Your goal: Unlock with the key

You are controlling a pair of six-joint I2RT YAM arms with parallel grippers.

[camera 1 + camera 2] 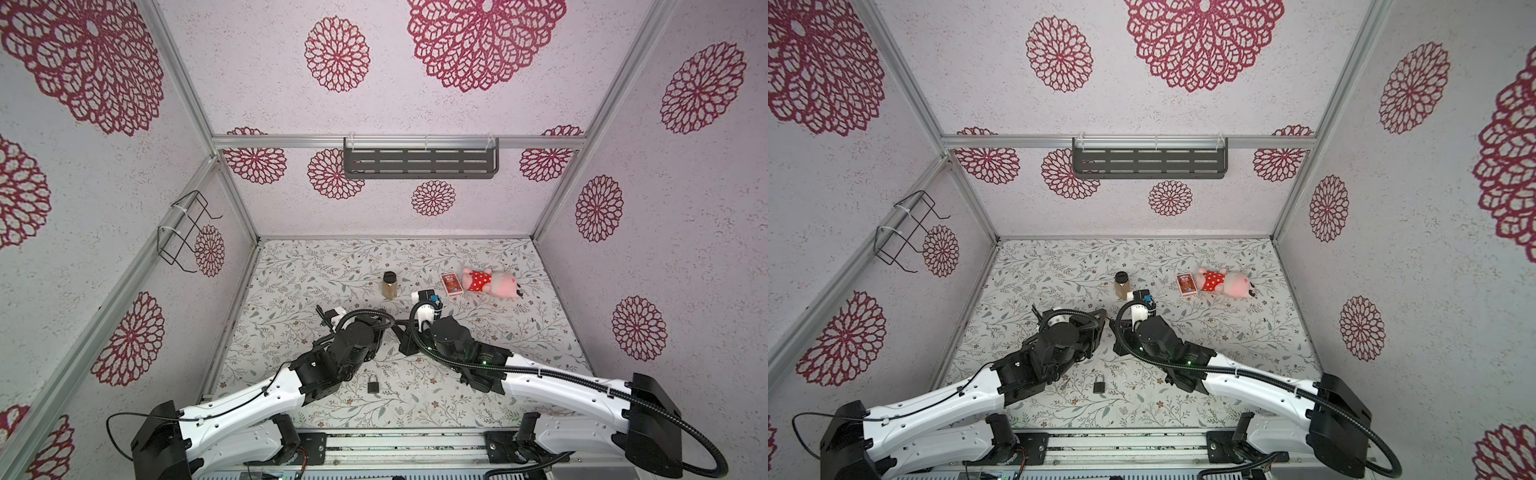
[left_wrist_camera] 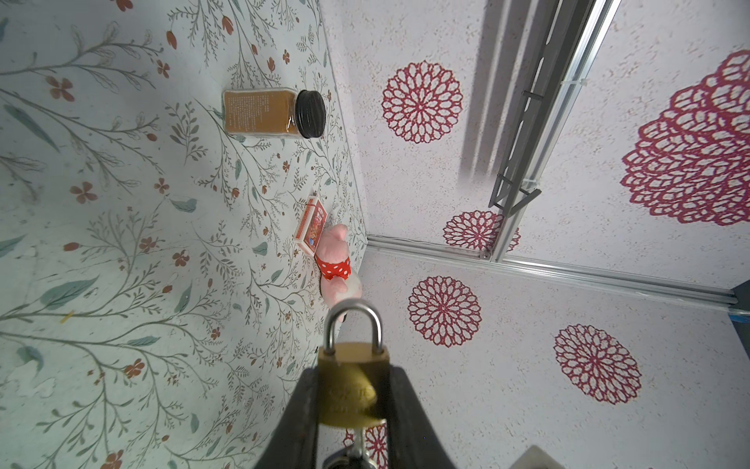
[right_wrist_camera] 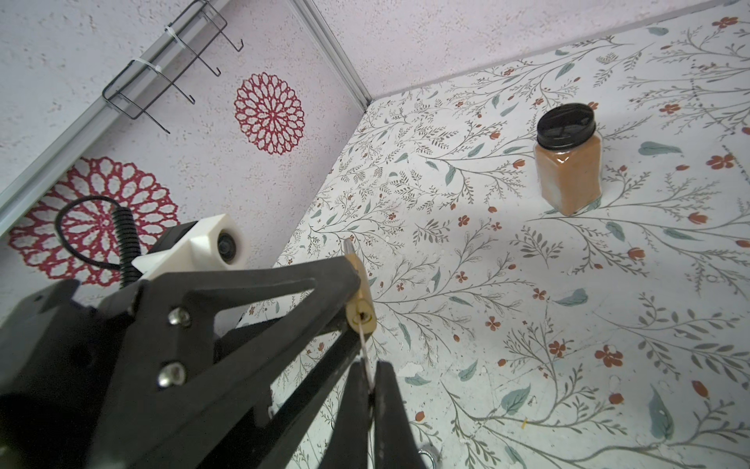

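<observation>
A brass padlock [image 2: 351, 390] with a steel shackle is clamped by its sides between the black fingers of my left gripper [image 2: 352, 373], held above the table. In the right wrist view the padlock's underside [image 3: 360, 313] faces the camera. The thin silver key [image 3: 364, 353] runs from its keyhole back into my right gripper [image 3: 367, 367], which is shut on the key. In both top views the two grippers meet tip to tip at mid-table, the left gripper [image 1: 385, 326] facing the right gripper [image 1: 401, 334]; the held padlock and the key are hidden there.
A second, dark padlock [image 1: 372, 384] lies on the floral table near the front. Behind the grippers stand a spice jar [image 1: 390, 285], a red card box [image 1: 451, 284] and a pink plush pig [image 1: 492, 282]. A grey shelf [image 1: 420, 160] and a wire rack [image 1: 187, 232] hang on the walls.
</observation>
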